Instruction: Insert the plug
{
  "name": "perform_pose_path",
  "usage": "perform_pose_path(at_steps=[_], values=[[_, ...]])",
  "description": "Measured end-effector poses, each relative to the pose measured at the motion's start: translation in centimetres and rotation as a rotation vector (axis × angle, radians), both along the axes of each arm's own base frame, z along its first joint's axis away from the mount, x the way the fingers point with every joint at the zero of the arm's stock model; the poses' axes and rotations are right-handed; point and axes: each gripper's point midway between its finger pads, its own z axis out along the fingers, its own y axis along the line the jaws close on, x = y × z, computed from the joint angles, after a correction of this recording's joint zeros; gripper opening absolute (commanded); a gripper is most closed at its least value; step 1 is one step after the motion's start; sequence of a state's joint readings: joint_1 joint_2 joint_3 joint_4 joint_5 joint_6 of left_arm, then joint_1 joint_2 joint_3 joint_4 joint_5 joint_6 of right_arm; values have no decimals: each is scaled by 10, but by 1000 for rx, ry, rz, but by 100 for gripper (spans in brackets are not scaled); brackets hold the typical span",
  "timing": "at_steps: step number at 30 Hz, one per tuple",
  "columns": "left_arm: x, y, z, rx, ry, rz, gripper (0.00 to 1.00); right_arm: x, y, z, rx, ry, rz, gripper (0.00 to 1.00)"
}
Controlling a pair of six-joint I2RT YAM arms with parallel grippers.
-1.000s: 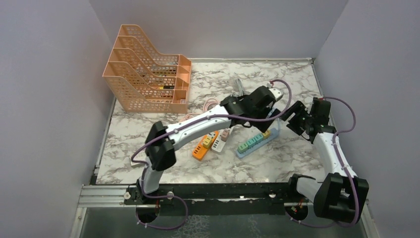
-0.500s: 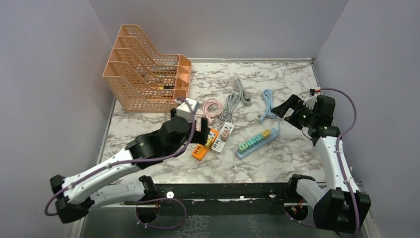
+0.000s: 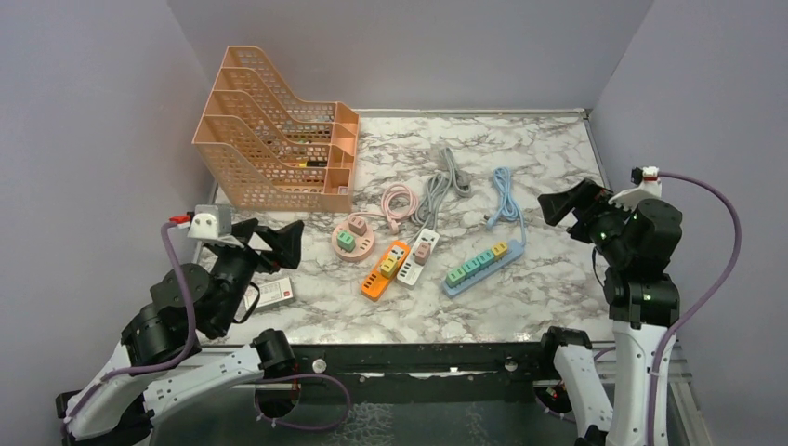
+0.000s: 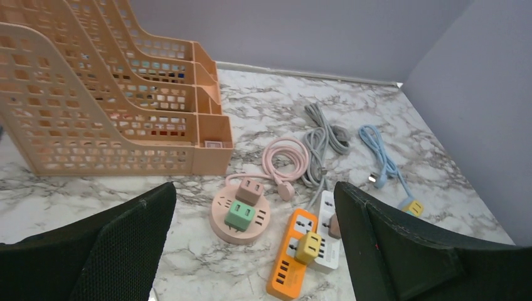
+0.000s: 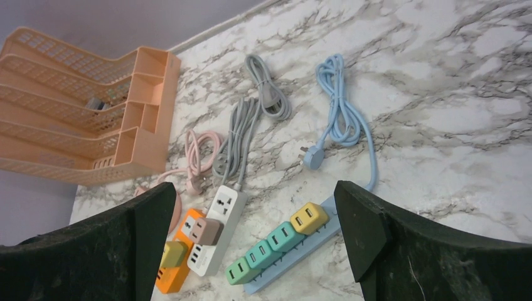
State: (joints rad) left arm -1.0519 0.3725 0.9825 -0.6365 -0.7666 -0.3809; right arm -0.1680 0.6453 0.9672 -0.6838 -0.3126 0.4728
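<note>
Marbled white worktop point(image 3: 520, 307) fills the floor of a booth with plain lilac walls. At the far left stands a peach mesh file rack point(image 3: 279, 139).

Four power strips lie near the middle. A round pink strip point(image 3: 353, 241) carries a pink plug point(image 4: 251, 190) and a green plug point(image 4: 239, 215). Just to its right, an orange strip point(image 3: 383, 272) holds a yellow plug point(image 4: 308, 246). A white strip point(image 3: 418, 255) touching it holds a brown plug point(image 5: 205, 231). Further right, a blue strip point(image 3: 481, 265) bears a row of four plugs point(image 5: 276, 241), green through teal to yellow.

Behind the strips lie a coiled pink cord point(image 3: 400, 200), a grey cord point(image 3: 441, 186) and a blue cord point(image 3: 503, 200). The blue cord's own plug point(image 5: 312, 157) rests loose on the marble, in no socket.

The left claw point(image 3: 277, 243) hangs above the near-left part of the worktop, jaws spread wide and holding nothing. A small white box point(image 3: 274, 294) lies just beside it. The right claw point(image 3: 565, 203) is raised at the right edge, also spread wide and empty, well apart from the strips.
</note>
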Motion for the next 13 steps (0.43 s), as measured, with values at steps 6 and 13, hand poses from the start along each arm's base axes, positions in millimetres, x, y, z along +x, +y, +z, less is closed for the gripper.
perform_pose_path(at_steps=[6, 13], values=[[0, 21, 5, 35, -16, 71, 99, -10, -11, -3, -17, 41, -74, 100], [0, 26, 1, 58, -6, 89, 99, -15, -16, -9, -21, 77, -105, 100]])
